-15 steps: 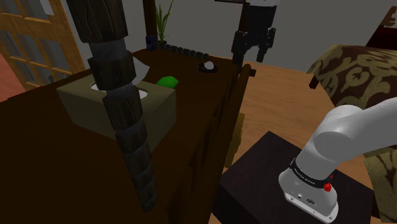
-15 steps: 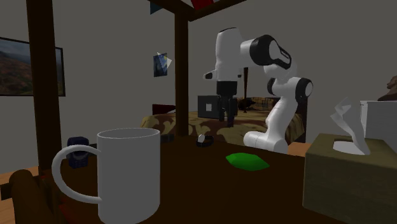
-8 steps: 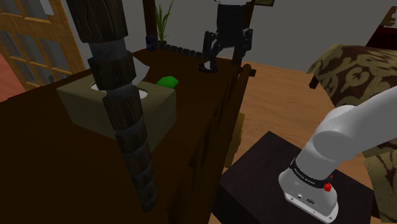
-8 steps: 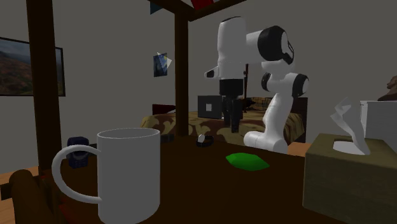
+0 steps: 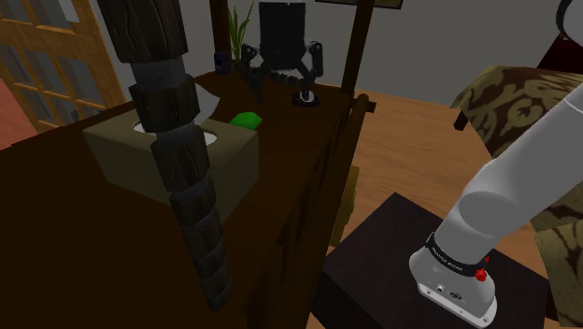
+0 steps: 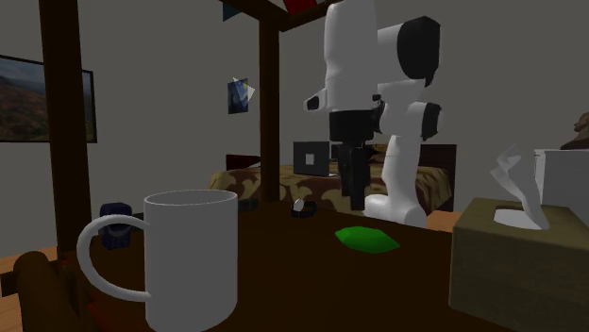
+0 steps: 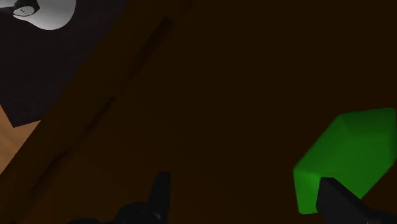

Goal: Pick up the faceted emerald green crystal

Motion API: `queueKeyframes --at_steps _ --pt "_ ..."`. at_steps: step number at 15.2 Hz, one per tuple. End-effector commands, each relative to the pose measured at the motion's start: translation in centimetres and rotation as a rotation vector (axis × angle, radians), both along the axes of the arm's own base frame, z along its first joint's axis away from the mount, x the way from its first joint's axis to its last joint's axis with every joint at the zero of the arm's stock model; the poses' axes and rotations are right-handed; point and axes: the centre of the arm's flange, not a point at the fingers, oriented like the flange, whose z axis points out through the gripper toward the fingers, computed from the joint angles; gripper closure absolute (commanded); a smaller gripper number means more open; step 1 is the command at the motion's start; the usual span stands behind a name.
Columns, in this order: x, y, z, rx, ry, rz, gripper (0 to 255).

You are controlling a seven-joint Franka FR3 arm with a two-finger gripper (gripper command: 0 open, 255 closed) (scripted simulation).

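Note:
The green faceted crystal point(image 5: 247, 120) lies flat on the dark wooden table, just beyond the tissue box. It also appears as the crystal point(image 6: 367, 239) and, close up, the crystal point(image 7: 347, 157). My black gripper point(image 5: 279, 82) hangs open above the table, a little past the crystal toward the table's far end. From the other side, the gripper point(image 6: 352, 195) hovers above and just behind the crystal. In the wrist view the gripper point(image 7: 245, 200) has its fingers apart, with the crystal lying by one finger point(image 7: 340, 202), off to the side of the gap.
An olive tissue box point(image 5: 170, 154) sits near the crystal. A small dark dish with a white object point(image 5: 305, 97) lies at the far end. A thick dark post point(image 5: 177, 140) stands in the foreground. A white mug point(image 6: 189, 255) stands close to the second exterior camera.
The arm has swung toward the shoulder view's left, carrying the gripper from beyond the table's edge to above the table near the crystal. The crystal has not moved.

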Motion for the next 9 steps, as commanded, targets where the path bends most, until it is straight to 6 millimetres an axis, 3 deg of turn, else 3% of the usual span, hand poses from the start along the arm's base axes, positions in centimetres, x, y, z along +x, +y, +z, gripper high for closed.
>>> queueKeyframes --at_steps 1,5,9 --pt "1.7 2.1 -0.3 0.006 0.004 -0.036 0" --pt "4.4 5.8 -0.5 0.012 0.010 -0.090 0" --pt "4.4 5.8 -2.6 0.012 0.010 -0.090 0"
